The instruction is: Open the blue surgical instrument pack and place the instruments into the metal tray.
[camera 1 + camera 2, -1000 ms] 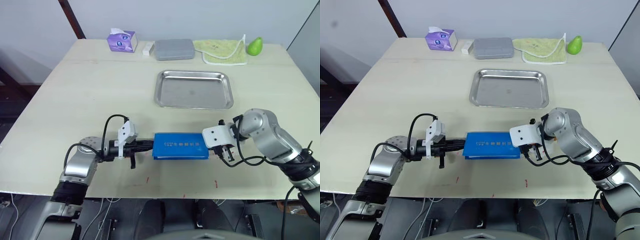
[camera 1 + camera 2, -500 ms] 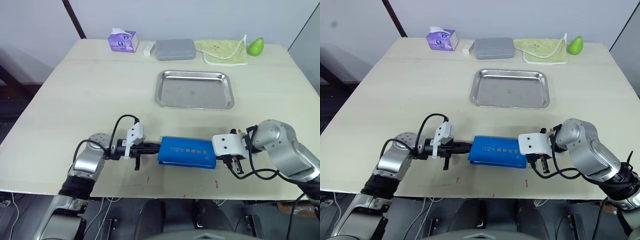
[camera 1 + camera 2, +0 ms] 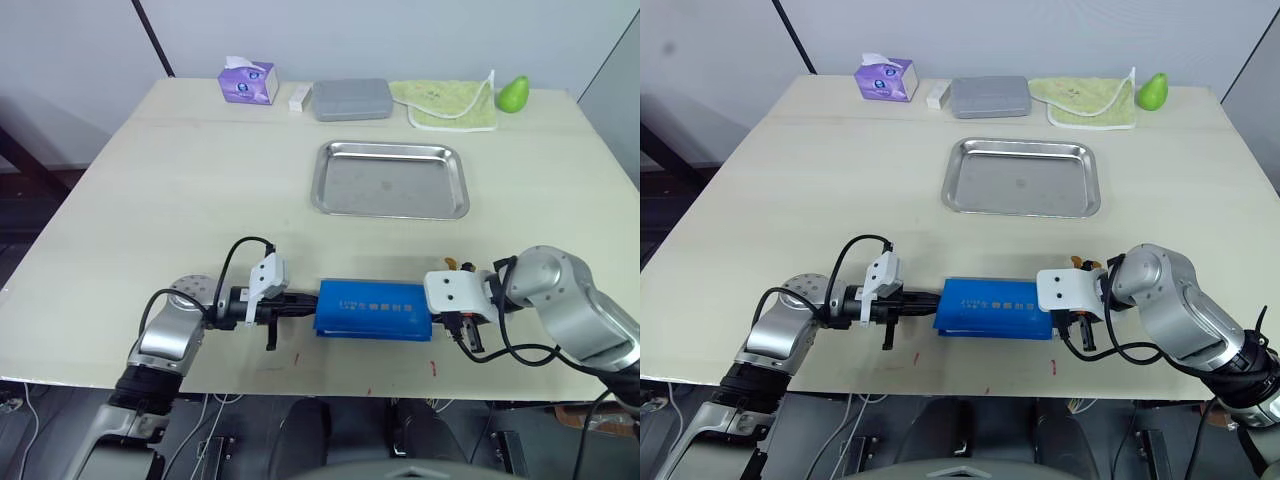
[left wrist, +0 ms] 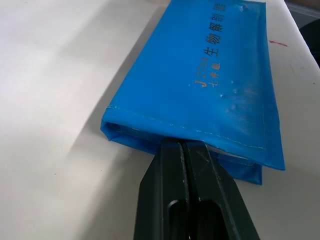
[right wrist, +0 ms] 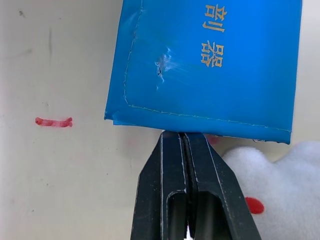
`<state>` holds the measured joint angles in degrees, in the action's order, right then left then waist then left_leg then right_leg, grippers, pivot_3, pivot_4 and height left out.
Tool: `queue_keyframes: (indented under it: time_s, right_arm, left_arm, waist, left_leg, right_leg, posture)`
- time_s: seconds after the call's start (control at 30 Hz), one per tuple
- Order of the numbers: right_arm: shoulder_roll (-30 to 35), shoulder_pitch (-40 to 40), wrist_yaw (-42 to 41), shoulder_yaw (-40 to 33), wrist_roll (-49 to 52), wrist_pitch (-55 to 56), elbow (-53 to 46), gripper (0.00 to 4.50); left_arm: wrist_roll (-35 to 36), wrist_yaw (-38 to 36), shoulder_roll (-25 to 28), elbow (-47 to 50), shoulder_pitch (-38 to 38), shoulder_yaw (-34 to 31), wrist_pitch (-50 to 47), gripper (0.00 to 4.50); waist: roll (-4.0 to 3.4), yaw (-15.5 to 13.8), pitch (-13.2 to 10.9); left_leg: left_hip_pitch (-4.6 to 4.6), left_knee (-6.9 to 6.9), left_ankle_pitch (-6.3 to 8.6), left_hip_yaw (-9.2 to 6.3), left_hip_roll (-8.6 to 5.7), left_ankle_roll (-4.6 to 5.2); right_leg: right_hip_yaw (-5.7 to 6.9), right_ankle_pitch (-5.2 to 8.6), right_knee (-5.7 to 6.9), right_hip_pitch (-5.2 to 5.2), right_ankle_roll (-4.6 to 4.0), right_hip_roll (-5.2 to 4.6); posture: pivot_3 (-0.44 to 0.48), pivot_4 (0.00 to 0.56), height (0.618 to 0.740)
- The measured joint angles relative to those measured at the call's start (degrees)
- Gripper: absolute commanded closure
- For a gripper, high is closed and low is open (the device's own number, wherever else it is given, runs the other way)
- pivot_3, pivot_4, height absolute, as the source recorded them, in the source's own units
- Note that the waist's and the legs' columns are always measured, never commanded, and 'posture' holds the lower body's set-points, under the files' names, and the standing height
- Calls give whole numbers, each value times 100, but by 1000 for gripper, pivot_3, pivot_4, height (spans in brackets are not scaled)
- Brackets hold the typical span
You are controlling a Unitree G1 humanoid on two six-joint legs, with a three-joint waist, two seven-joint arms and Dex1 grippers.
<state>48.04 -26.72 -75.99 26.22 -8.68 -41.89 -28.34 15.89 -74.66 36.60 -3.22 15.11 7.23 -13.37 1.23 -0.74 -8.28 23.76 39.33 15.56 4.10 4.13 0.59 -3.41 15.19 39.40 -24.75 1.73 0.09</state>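
Left gripper (image 4: 184, 145): jaws pressed together, tips at the short edge of the blue surgical instrument pack (image 3: 374, 310); whether they pinch fabric is unclear; right gripper (image 5: 184, 135): jaws together, tips at the opposite edge; pack flat between both on the pale tabletop (image 3: 200, 180); metal tray (image 3: 389, 180) well beyond; pack closed, contents hidden.

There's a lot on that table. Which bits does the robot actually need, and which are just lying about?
Needed:
- blue pack, closed, a claw at each end
- metal tray

Lying about:
- tissue box
- grey case
- green cloth
- green pear-shaped thing
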Motion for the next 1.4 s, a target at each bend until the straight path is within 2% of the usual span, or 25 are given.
queue_keyframes:
  time_s: [0.33, 0.83, 0.93, 1.0, 1.07, 1.1, 1.13, 1.23, 1.3, 1.4]
  right_arm:
    - [134, 17, 220, -175, 307, 116, 66, 4500]
    - [637, 228, 472, -528, 933, -81, -454, 4500]
    - [643, 395, 547, -898, 1163, -116, -543, 4500]
    - [126, 1171, 697, -1997, 1988, -101, -850, 4500]
    - [-174, 1689, 782, -2579, 2471, 52, -948, 4500]
    - [-239, 1850, 797, -2746, 2558, 136, -952, 4249]
    - [-369, 2267, 834, -3132, 2768, 390, -962, 3861]
    - [-602, 2806, 888, -3663, 3098, 655, -988, 2762]
    - [-717, 3896, 776, -4768, 3379, 1054, -909, 2230]
    - [-706, 4461, 599, -5357, 3473, 1460, -829, 978]
  left_arm:
    - [-19, -9, 14, -51, 22, 1, 173, 4487]
    - [8, -96, 32, -246, 76, 2, 382, 4487]
    - [66, -114, 76, -247, 71, -20, 375, 4487]
    - [393, -272, 236, -232, -149, -298, 380, 4487]
    - [582, -423, 446, -243, -256, -569, 373, 4487]
    - [650, -465, 482, -241, -285, -674, 374, 4241]
    - [803, -560, 560, -253, -353, -826, 371, 3854]
    - [977, -698, 648, -345, -466, -1011, 363, 2896]
    - [1400, -1022, 899, -565, -696, -1540, 242, 2408]
    - [1640, -1211, 1011, -595, -807, -1823, 214, 1199]
  waist:
    - [0, -2, 0]
    - [0, -1, 0]
    - [0, 4, 0]
    - [15, 5, 4]
    - [13, 8, 3]
    - [12, 6, 3]
    - [12, -9, 4]
    - [12, -16, 4]
    - [13, -3, 3]
    - [10, 7, 4]
  left_leg:
    - [0, 0, 0, -1, 0, 0]
    - [1, 0, 0, -1, 0, 0]
    - [1, 0, 0, -2, 0, 0]
    - [5, -6, 1, -12, 5, 0]
    - [3, -7, 0, -15, 5, 0]
    - [1, -5, 0, -14, 5, 0]
    - [-1, -5, 0, -13, 3, 0]
    - [-2, 0, 0, -16, 1, 0]
    - [-1, -2, 0, -21, 2, 0]
    - [-7, -4, 0, -20, 3, 0]
  right_leg:
    - [0, 0, 0, 0, 0, 0]
    - [0, 0, 0, 0, 0, 0]
    - [0, 0, 0, 0, 0, 0]
    - [9, 6, -2, 1, -7, 7]
    - [12, 6, 0, 2, -7, 7]
    - [11, 5, 1, 3, -7, 5]
    - [12, 6, 3, 6, -6, 1]
    - [17, 6, 3, 11, -5, 0]
    - [22, 8, 0, 13, -4, 0]
    - [20, 9, 3, 16, -4, 2]
  posture:
    - [0, 150, 736]
    - [0, 150, 736]
    - [0, 150, 736]
    - [0, 150, 736]
    - [0, 150, 736]
    - [0, 150, 736]
    - [0, 150, 736]
    - [0, 150, 736]
    - [0, 150, 736]
    - [0, 150, 736]
